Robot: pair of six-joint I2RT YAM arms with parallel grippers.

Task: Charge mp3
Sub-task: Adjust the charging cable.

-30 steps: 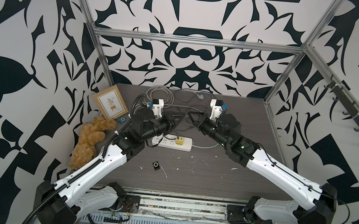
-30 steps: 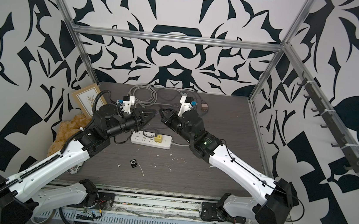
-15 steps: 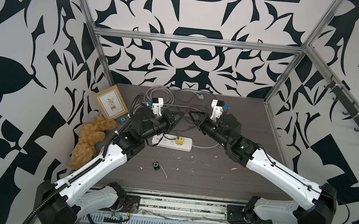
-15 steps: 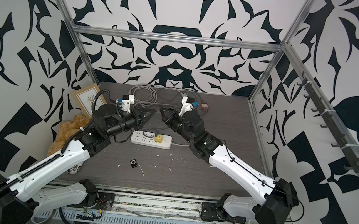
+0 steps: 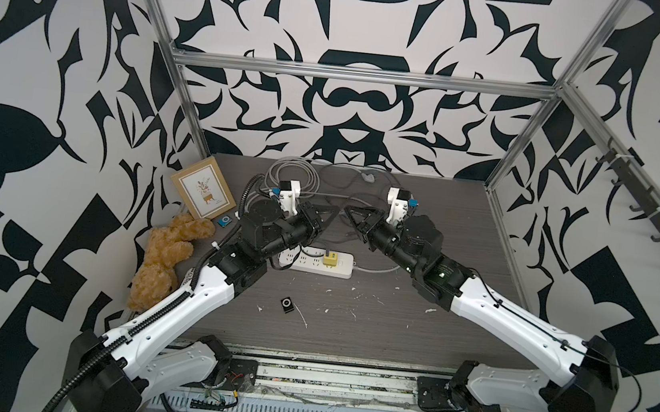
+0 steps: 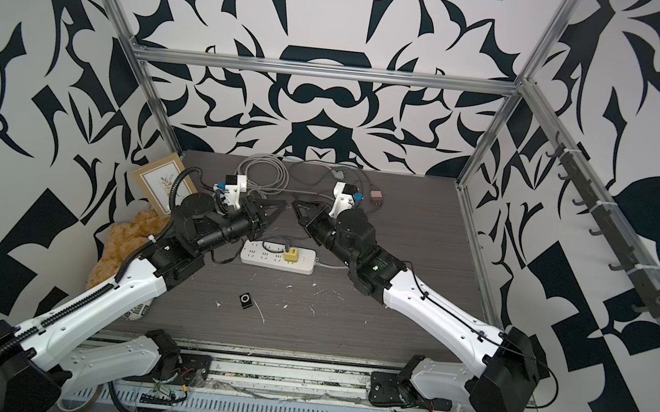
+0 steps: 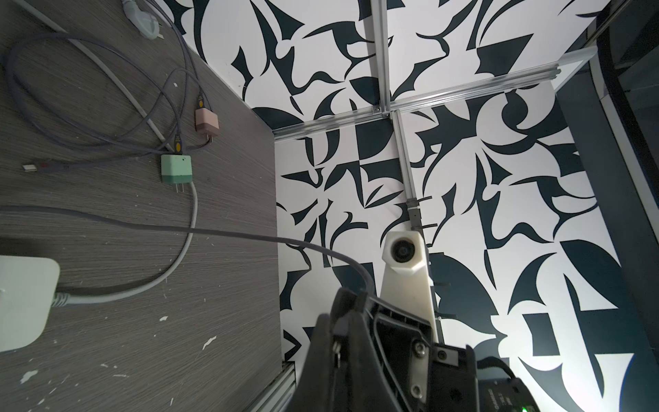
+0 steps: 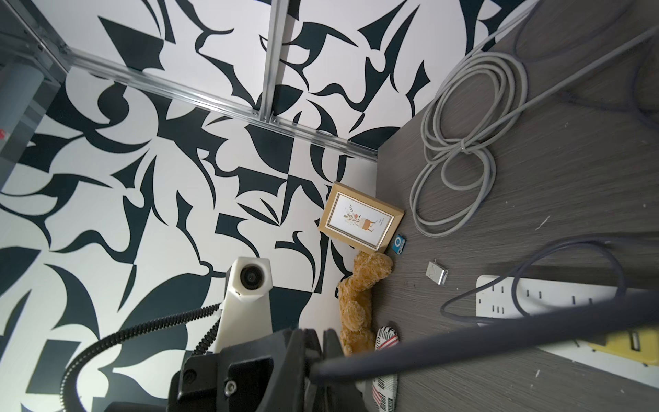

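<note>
Bench notes. White power strip (image 5: pixel 343 265) mid-table, yellow charger cube (image 5: pixel 330 259) plugged into it. Picture frame (image 5: pixel 203 186) leans on the left wall, with the teddy bear (image 5: pixel 164 256) lying just below it. Coiled grey cable (image 8: pixel 463 149) at the back. Small black player (image 5: pixel 287 304) lies alone toward the front. Silver player (image 8: pixel 437 273) lies between bear and strip. Green cube (image 7: pixel 175 168) and pink cube (image 7: pixel 206 121) lie close together, not touching.

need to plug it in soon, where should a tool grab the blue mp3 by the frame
Pinch the mp3 across its thin side edges, coming from above: it seems to lie flat, face up, with the picture frame close by.
</note>
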